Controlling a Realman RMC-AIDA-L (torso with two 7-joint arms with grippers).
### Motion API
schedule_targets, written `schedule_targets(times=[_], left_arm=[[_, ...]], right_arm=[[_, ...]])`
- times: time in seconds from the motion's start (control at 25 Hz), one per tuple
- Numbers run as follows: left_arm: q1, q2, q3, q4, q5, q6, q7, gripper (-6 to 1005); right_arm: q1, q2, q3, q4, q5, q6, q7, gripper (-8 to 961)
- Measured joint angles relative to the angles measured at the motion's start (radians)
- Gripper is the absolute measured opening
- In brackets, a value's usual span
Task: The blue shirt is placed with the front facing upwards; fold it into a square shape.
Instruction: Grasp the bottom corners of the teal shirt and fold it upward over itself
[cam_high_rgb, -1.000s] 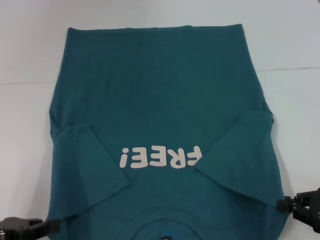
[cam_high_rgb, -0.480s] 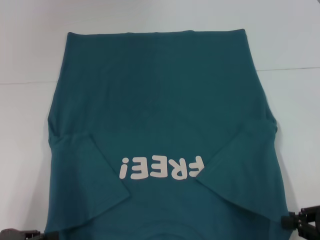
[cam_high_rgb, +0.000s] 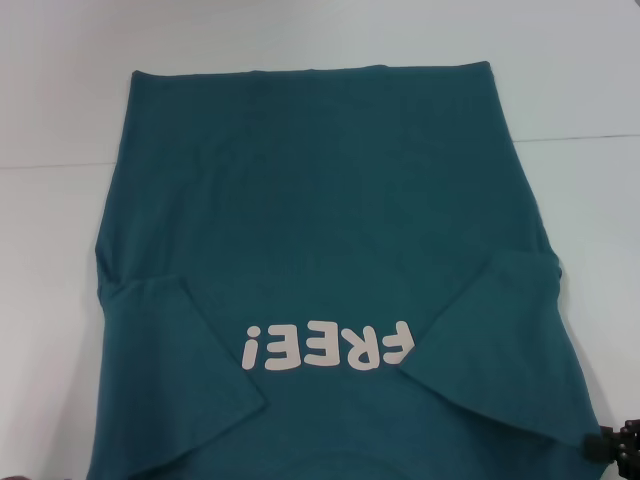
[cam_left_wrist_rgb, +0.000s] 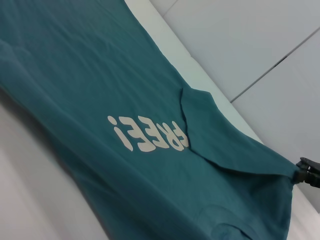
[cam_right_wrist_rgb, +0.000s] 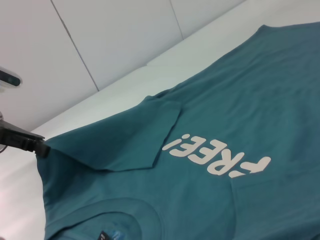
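The blue shirt (cam_high_rgb: 320, 220) lies front up on the white table, with its white "FREE!" lettering (cam_high_rgb: 325, 347) upside down to me and both sleeves folded in over the chest. My right gripper (cam_high_rgb: 602, 446) shows at the bottom right corner of the head view, and in the left wrist view (cam_left_wrist_rgb: 299, 172) it is shut on the shirt's shoulder corner. My left gripper (cam_right_wrist_rgb: 43, 149) is out of the head view, but in the right wrist view it is shut on the other shoulder corner. The collar (cam_right_wrist_rgb: 115, 217) hangs between them.
The white table (cam_high_rgb: 60, 250) lies bare to both sides of the shirt and beyond its far hem. A thin seam line (cam_high_rgb: 580, 137) runs across the tabletop.
Both grippers have moved toward me, drawing the shirt's near end with them. The lettering has slid nearer. The left gripper has left the head view.
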Motion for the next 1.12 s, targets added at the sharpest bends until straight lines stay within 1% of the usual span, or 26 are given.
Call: schedule_targets(times=[0.2, 0.48, 0.8, 0.84, 0.92, 1.12], left_arm=[[0.012, 0.004, 0.0, 0.0, 0.0, 0.011, 0.0, 37], [0.015, 0.005, -0.01, 0.001, -0.007, 0.017, 0.009, 37], [0.013, 0.011, -0.06, 0.002, -0.073, 0.027, 0.013, 37], [0.013, 0.011, -0.06, 0.002, -0.073, 0.027, 0.013, 37], [0.009, 0.013, -0.089, 0.004, -0.097, 0.012, 0.003, 37], [0.001, 0.016, -0.095, 0.013, -0.15, -0.024, -0.02, 37]], right_arm=[[-0.004, 0.0, 0.001, 0.0, -0.005, -0.004, -0.006, 44], [-0.012, -0.002, 0.008, 0.001, 0.002, -0.031, -0.02, 44], [-0.001, -0.003, 0.064, 0.0, 0.068, -0.06, -0.017, 44], [0.002, -0.003, 0.071, 0.001, 0.075, -0.058, -0.014, 44], [0.013, -0.001, 0.095, 0.001, 0.086, -0.05, -0.008, 44], [0.049, 0.006, 0.148, 0.001, 0.089, -0.003, 0.025, 44]])
